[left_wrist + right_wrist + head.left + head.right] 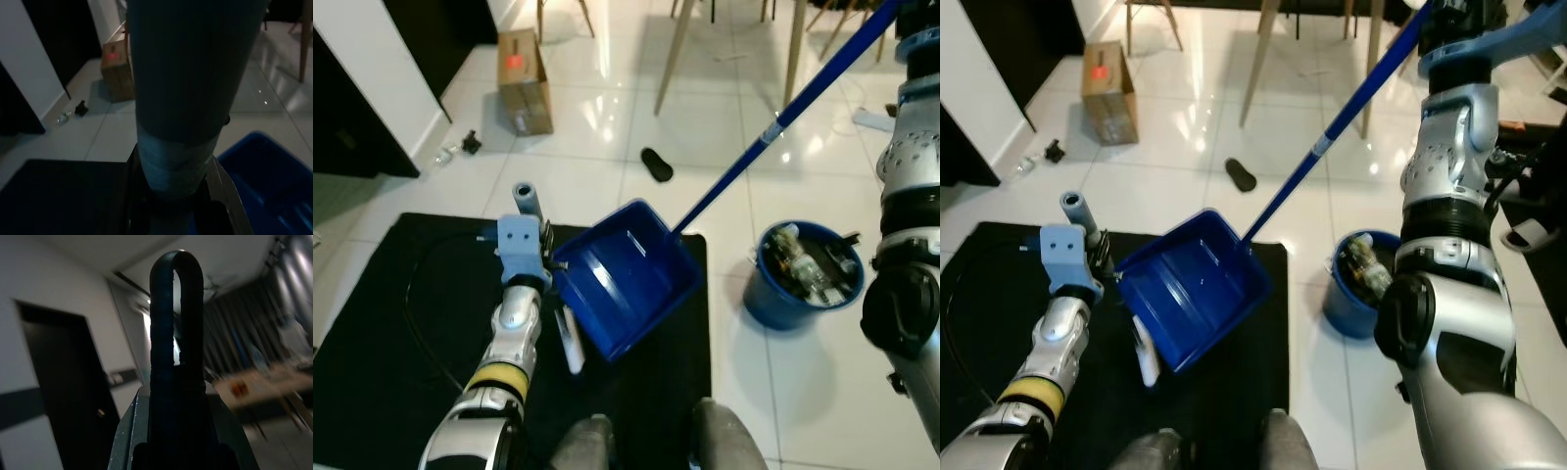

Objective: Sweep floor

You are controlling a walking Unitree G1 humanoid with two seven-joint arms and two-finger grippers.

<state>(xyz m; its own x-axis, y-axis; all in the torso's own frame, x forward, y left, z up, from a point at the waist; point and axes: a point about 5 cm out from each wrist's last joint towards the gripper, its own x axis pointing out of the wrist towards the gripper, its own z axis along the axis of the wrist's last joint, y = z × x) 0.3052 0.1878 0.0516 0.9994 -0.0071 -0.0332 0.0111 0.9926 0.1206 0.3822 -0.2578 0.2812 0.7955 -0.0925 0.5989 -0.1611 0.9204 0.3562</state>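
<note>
A blue dustpan (628, 274) hangs tilted over the black mat (391, 323). Its long blue pole (773, 127) rises to the upper right, where my right gripper (176, 394) is shut on the pole's dark looped end (175, 308). My left gripper (538, 237) is at the pan's left edge, shut on a thick grey-blue handle (526, 201) that stands upright. A white piece (570, 338) in line with that handle shows below the pan's edge on the mat. In the left wrist view the handle (181, 98) sits between the fingers (222, 196).
A blue bucket (773, 304) with rubbish stands on the white tiles right of the mat. A small black object (656, 164) lies on the floor beyond the pan. A cardboard box (524, 83) and wooden table legs (675, 49) are farther back. A cable (416, 294) lies on the mat.
</note>
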